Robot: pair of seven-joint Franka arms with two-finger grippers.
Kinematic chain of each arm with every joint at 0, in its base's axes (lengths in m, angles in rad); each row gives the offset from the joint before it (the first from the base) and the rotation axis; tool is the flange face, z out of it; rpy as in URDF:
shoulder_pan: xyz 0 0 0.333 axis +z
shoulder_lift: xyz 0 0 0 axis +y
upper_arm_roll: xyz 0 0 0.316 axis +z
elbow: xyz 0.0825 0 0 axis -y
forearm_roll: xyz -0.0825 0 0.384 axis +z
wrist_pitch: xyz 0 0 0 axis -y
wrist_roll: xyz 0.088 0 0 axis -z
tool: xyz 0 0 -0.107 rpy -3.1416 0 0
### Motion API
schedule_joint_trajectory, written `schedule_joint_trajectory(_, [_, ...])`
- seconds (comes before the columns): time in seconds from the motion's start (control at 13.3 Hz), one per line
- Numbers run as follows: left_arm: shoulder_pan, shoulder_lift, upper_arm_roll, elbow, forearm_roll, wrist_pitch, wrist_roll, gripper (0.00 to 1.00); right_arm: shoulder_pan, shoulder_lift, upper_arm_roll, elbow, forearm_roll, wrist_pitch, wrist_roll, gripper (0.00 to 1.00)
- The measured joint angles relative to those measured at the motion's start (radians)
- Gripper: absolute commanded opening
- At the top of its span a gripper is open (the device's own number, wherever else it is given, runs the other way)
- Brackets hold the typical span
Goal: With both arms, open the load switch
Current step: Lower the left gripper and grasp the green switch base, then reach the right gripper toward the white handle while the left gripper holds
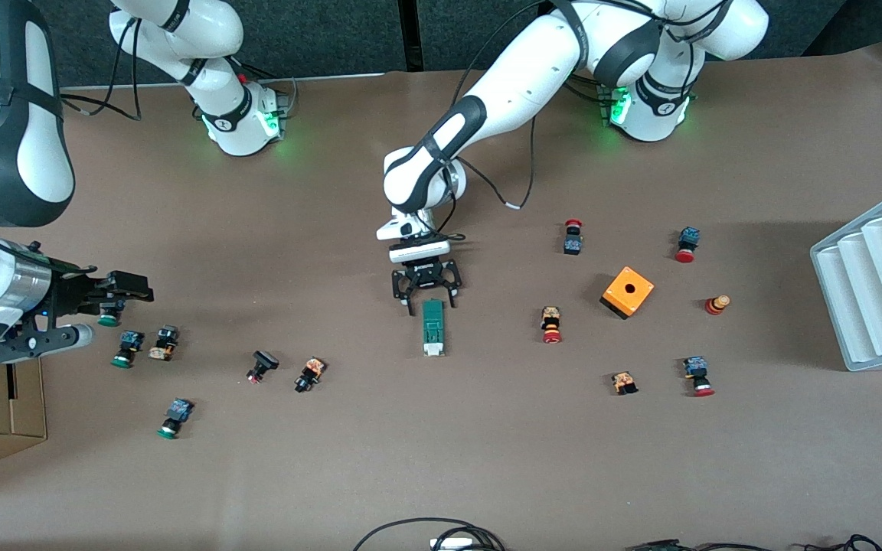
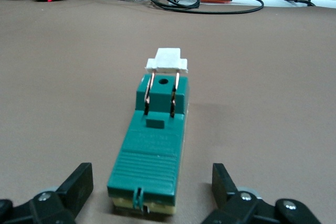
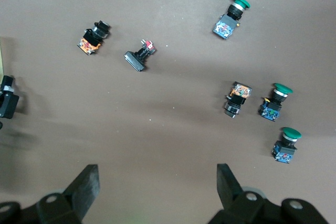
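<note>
The load switch (image 1: 432, 327) is a narrow dark-green block lying flat mid-table, with its white sliding piece (image 1: 433, 350) at the end nearer the front camera. My left gripper (image 1: 432, 304) is low at the switch's other end and stands open, one fingertip to each side and neither touching it. In the left wrist view the load switch (image 2: 155, 145) runs away from the left gripper (image 2: 151, 177), and the white piece (image 2: 167, 61) sits at its tip. My right gripper (image 1: 135, 289) hangs open and empty in the air over green-capped buttons at the right arm's end. The right wrist view shows several push buttons on the brown table under the right gripper (image 3: 157, 177).
Several push buttons lie toward the right arm's end, among them a green-capped one (image 1: 125, 349). More red-capped buttons (image 1: 551, 324) surround an orange cube box (image 1: 627, 291) toward the left arm's end. A grey ribbed tray (image 1: 877, 283) sits at that table edge. Cables (image 1: 429, 532) lie along the near edge.
</note>
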Motion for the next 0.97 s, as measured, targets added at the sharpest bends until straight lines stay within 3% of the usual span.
schedule_joint_trajectory(0.53, [-0.038,0.031,0.008,0.011,0.049,-0.065,-0.053,1.0,-0.001,0.019,-0.001,-0.002,0.001,0.0,-0.172,1.0])
schedule_joint_trajectory(0.97, [-0.052,0.045,0.01,0.011,0.084,-0.105,-0.127,1.0,0.012,0.066,0.007,0.0,0.079,0.017,-0.386,1.0])
